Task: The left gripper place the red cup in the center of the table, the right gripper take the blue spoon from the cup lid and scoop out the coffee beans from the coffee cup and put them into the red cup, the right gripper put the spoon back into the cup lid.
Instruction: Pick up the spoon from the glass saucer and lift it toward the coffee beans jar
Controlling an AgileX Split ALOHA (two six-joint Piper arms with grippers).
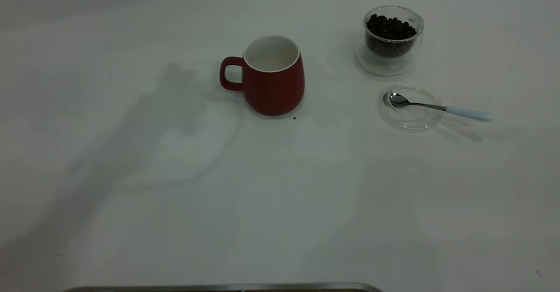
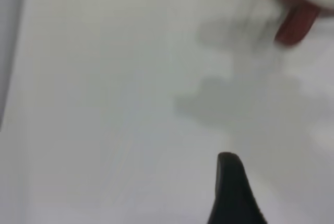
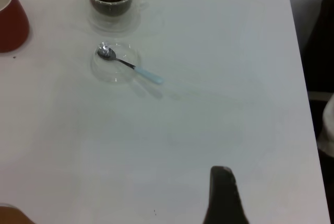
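- You have the red cup (image 1: 273, 79) upright near the middle of the surface (image 1: 280, 195), handle toward the left arm's side; its white inside looks empty; a dark speck lies just beside its base.
- The glass cup (image 1: 389, 40) stands well to the right, heaped with beans (image 1: 390, 27).
- Just in front of it lies the lid (image 1: 411, 108); the spoon (image 1: 437, 107) rests with its bowl in the lid, pale handle out over the rim.
- Left gripper (image 2: 232, 192): only one dark fingertip shows, above bare surface, apart from the red cup; you cannot tell its state.
- Right gripper (image 3: 223, 195): likewise one fingertip, well apart from the spoon; state cannot be told.
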